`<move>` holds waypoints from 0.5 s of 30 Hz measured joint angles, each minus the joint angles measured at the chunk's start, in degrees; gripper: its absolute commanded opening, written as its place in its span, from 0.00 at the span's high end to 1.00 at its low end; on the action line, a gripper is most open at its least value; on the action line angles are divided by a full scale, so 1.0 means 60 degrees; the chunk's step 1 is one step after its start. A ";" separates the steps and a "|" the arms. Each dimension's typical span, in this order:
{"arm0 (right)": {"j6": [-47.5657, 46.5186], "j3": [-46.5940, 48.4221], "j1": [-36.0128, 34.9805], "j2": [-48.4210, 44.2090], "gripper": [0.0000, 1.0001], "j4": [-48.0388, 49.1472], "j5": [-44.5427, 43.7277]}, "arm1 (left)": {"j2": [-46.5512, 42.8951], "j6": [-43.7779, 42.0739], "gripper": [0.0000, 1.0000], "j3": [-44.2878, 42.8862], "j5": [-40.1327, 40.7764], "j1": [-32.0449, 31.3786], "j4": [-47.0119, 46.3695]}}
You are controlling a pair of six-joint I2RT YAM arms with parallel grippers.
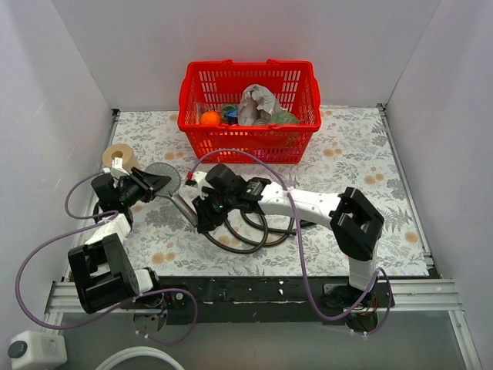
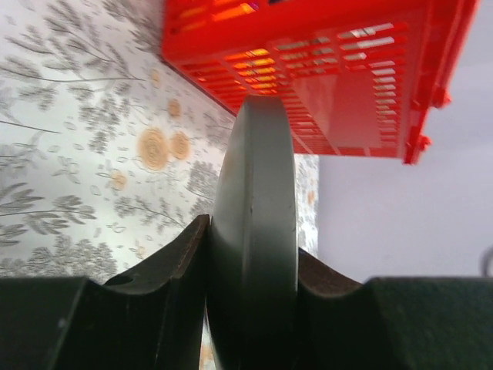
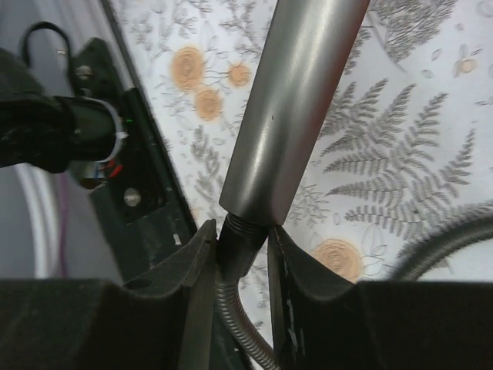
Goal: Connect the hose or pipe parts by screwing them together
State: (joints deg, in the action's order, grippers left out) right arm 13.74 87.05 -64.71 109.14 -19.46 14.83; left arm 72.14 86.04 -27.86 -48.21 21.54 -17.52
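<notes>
Top view: the hand shower is held left of centre above the counter, with its round head to the left and its handle slanting down-right. The left gripper has the head. The right gripper sits at the handle's lower end. The hose loops dark on the counter, just right of and below that joint. A red basket at upper centre is well apart.

Left wrist view: the head is edge-on at centre frame, and the jaws are pinched narrow on its two flat faces, a clamping hold.

Right wrist view: the handle drops from the top of the frame to centre. The hose's end nut meets the handle's tip, and the jaws are narrow, pressed on either side of the nut. Ridges show at the seam, so I judge the joint not fully home.

Handling: the shower is stiff, probably light, with a glossy finish likely to slip. The flat head is the sensible place to stop it rotating. The hose is limp and springy and will wind up if twisted, so grip it by the rigid nut — not the ribbed length.
</notes>
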 measured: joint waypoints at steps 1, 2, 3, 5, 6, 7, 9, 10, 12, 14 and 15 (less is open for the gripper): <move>0.0357 -0.0495 0.0197 -0.0182 0.99 0.0583 0.0627 | 0.0000 0.0117 1.00 0.0062 -0.0200 0.0000 -0.0251; 0.0681 -0.0860 0.0353 -0.0295 0.99 0.1093 0.1202 | 0.0000 0.0291 1.00 0.0153 -0.0426 -0.0011 -0.0597; 0.1086 -0.1253 0.0499 -0.0397 0.99 0.1719 0.1770 | 0.0000 0.0444 1.00 0.0215 -0.0627 -0.0015 -0.0878; 0.1865 -0.2022 0.0718 -0.0525 0.99 0.3118 0.2772 | 0.0000 0.0747 1.00 0.0317 -0.1020 -0.0029 -0.1483; 0.2357 -0.2342 0.0798 -0.0528 0.99 0.3836 0.3271 | 0.0000 0.0918 1.00 0.0364 -0.1224 -0.0047 -0.1825; 0.2852 -0.2645 0.0849 -0.0528 0.99 0.4579 0.3716 | 0.0000 0.1086 1.00 0.0401 -0.1443 -0.0069 -0.2142; 0.3850 -0.3133 0.0900 -0.0488 0.99 0.6145 0.4550 | -0.0004 0.1490 1.00 0.0474 -0.1810 -0.0160 -0.2721; 0.4401 -0.3355 0.0896 -0.0463 0.99 0.6954 0.4885 | -0.0004 0.1698 1.00 0.0492 -0.1956 -0.0211 -0.2929; 0.5464 -0.3672 0.0900 -0.0317 0.99 0.8692 0.5421 | -0.0011 0.2076 1.00 0.0521 -0.2142 -0.0299 -0.3213; 0.6258 -0.3876 0.0892 -0.0142 0.99 1.0102 0.5676 | -0.0026 0.2441 1.00 0.0532 -0.2291 -0.0350 -0.3402; 0.6586 -0.3982 0.0900 -0.0069 0.97 1.0597 0.5734 | -0.0040 0.2561 1.00 0.0543 -0.2371 -0.0364 -0.3453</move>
State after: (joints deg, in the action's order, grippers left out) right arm 53.25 63.16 -59.31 108.73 44.12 49.23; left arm 71.90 101.41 -24.60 -62.43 19.35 -38.24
